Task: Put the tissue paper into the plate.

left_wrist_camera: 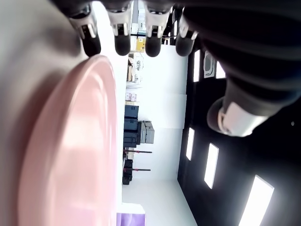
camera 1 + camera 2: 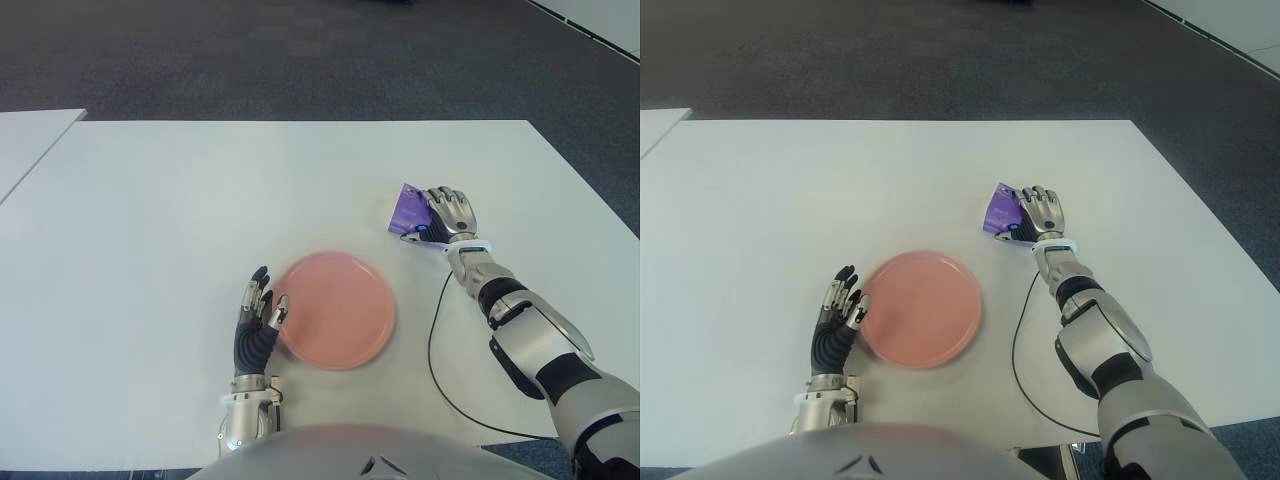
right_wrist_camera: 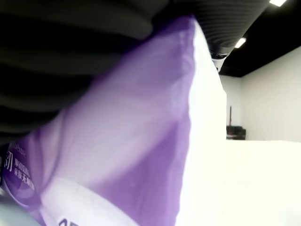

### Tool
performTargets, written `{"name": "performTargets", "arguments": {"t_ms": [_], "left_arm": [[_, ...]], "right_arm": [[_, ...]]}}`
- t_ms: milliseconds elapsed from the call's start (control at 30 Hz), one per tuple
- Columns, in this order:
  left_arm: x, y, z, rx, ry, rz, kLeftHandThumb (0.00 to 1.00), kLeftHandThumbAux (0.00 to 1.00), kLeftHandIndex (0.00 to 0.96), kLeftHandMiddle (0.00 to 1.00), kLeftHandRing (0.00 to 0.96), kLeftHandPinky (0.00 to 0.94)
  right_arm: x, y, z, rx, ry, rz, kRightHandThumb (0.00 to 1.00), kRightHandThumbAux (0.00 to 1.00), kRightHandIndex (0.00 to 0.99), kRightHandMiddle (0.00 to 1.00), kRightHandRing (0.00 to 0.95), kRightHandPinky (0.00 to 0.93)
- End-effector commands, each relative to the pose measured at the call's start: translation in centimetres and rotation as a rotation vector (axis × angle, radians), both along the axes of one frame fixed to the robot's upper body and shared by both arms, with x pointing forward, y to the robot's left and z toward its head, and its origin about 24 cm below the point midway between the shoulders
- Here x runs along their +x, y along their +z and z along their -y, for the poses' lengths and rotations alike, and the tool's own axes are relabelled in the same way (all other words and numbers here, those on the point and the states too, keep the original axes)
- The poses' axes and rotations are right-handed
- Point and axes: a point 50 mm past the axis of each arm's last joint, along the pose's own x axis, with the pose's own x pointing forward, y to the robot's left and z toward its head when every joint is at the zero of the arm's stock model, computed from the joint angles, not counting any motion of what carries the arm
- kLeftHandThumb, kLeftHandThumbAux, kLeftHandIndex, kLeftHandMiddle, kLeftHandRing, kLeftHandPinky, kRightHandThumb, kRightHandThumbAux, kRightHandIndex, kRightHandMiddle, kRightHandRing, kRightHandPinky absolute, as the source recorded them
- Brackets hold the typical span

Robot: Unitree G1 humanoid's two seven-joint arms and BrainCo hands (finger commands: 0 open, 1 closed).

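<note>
Lying nearest the robot, low and left of centre in the left eye view, the left hand shows turned on its side beside the left rim of the pink plate. Its fingers are stretched out and relaxed, holding nothing; the thumb comes right up to the plate's edge. From the left wrist view the dark fingertips line up just past the plate rim, though actual contact with the rim cannot be confirmed.

Plate sits flat on the white table, round, with nothing on it, slightly below the middle of the frame.

A thin black cable loops over the table to the right of the plate, running along the right forearm toward the lower right.

Farther back, right of centre and above the plate, the right hand is closed over a purple tissue pack. The pack pokes out from the hand's left side, tilted, well apart from the plate. The right wrist view confirms the grasp: purple wrapper fills the picture with dark fingers pressed against it.

Beyond the table's far edge, dark carpet fills the top of the frame. A second white table edge shows at upper left.
</note>
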Motion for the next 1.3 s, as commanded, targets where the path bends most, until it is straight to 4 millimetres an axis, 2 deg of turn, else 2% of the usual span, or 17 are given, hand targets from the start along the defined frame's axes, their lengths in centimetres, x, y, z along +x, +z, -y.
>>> {"name": "performTargets", "arguments": {"t_ms": [33, 233, 433, 867, 1133, 1300], "left_arm": [[-1.0, -1.9, 0.9, -0.015, 0.001, -0.144, 0.085, 0.576, 0.01, 0.009, 0.0, 0.005], [-0.9, -1.9, 0.6, -0.007, -0.017, -0.131, 0.053, 0.566, 0.018, 0.01, 0.0, 0.005], [-0.7, -2.1, 0.4, -0.013, -0.014, -0.128, 0.039, 0.572, 0.023, 0.016, 0.0, 0.016], [-0.6, -2.5, 0.3, -0.032, 0.006, -0.142, 0.04, 0.587, 0.041, 0.027, 0.005, 0.02], [-0.7, -2.4, 0.2, -0.003, 0.001, -0.141, 0.045, 0.577, 0.044, 0.027, 0.008, 0.03], [-0.8, -2.2, 0.1, 0.012, 0.002, -0.132, 0.044, 0.59, 0.044, 0.026, 0.008, 0.039]], "right_arm": [[-4.4, -5.6, 0.3, -0.095, 0.001, -0.248, 0.688, 0.722, 0.433, 0.71, 0.699, 0.733], [-4.2, -5.5, -1.0, -0.053, 0.039, -0.198, 0.696, 0.725, 0.435, 0.755, 0.744, 0.758], [-3.6, -4.6, -0.4, -0.009, 0.03, -0.171, 0.697, 0.727, 0.437, 0.788, 0.78, 0.779], [-2.9, -3.6, -0.4, 0.052, 0.023, -0.101, 0.693, 0.728, 0.438, 0.814, 0.808, 0.736], [0.0, 0.6, 0.0, 0.06, 0.091, 0.046, 0.694, 0.727, 0.438, 0.821, 0.813, 0.777], [0.6, 2.8, 0.3, 0.092, 0.16, 0.163, 0.696, 0.725, 0.439, 0.817, 0.804, 0.791]]}}
